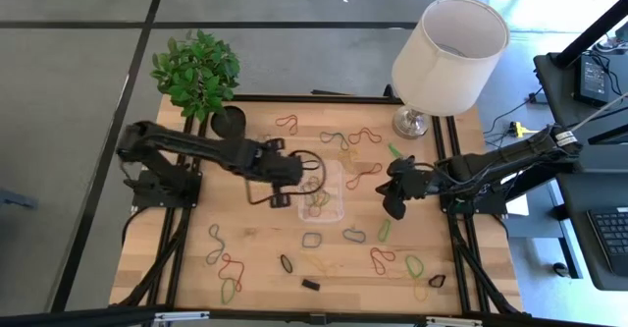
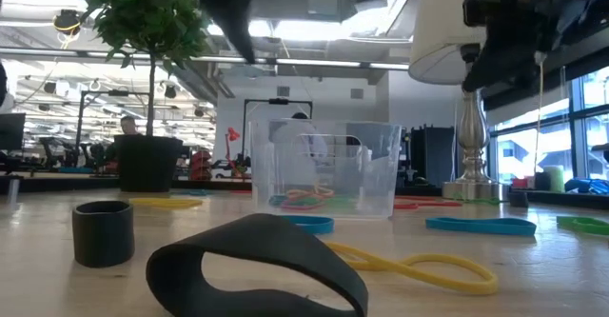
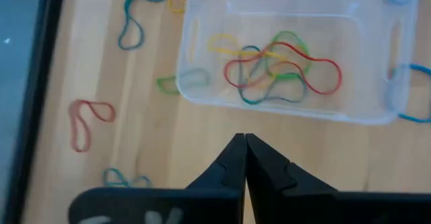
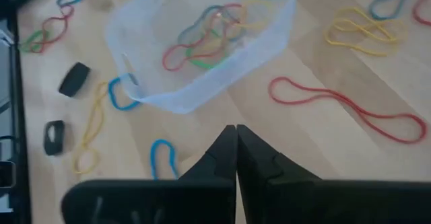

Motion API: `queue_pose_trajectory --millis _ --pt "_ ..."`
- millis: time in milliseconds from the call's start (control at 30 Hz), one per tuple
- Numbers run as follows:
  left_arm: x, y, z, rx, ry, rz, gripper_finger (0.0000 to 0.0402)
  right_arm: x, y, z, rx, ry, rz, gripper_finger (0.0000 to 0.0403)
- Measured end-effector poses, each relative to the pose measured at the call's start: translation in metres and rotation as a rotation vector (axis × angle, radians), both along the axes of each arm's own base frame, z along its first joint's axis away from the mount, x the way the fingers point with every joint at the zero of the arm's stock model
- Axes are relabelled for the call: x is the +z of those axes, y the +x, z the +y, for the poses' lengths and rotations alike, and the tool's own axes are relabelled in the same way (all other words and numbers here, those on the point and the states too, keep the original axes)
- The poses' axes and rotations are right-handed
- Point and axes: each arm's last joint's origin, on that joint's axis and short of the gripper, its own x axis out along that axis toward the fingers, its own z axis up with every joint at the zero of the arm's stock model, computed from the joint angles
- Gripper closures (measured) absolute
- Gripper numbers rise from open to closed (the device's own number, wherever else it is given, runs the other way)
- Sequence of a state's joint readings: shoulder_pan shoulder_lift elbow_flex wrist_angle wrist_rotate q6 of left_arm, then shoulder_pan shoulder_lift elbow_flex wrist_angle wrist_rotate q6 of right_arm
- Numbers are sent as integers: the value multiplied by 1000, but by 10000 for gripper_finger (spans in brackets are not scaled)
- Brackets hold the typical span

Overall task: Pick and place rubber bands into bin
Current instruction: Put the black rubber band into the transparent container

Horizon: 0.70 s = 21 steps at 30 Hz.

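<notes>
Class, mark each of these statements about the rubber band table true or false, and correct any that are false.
1. The clear bin already holds several rubber bands. True.
2. The left claw is wide open. False: its fingers are pressed together, holding nothing.
3. A lamp stands at the table's far right corner. True.
4. The right claw grips a red band. False: it is shut and empty; the long red band lies on the table.
5. Every band is in the bin. False: many lie scattered on the wood.

left tool (image 3: 244, 140): fingers pressed together, empty, arm reaching inward
right tool (image 4: 236, 131): fingers pressed together, empty, arm reaching inward
</notes>
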State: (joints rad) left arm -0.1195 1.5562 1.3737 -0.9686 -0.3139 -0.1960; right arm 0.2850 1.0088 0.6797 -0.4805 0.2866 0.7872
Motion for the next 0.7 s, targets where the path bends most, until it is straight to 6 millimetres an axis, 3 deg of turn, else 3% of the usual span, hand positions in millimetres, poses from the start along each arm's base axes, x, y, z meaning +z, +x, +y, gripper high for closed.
queue_pose_trajectory --millis 167,333,500,700 --pt "-16 -42 -5 -1 -72 -106 399 15 19 13 -52 44 157 401" --pt "-29 -77 -6 -2 -142 -170 399 21 34 31 -109 198 447 401" --pt "-35 -100 -6 -9 -182 -188 400 7 36 57 -86 375 696 390" --pt "-40 -116 -8 -41 -202 -194 399 -12 24 96 -133 477 919 365"
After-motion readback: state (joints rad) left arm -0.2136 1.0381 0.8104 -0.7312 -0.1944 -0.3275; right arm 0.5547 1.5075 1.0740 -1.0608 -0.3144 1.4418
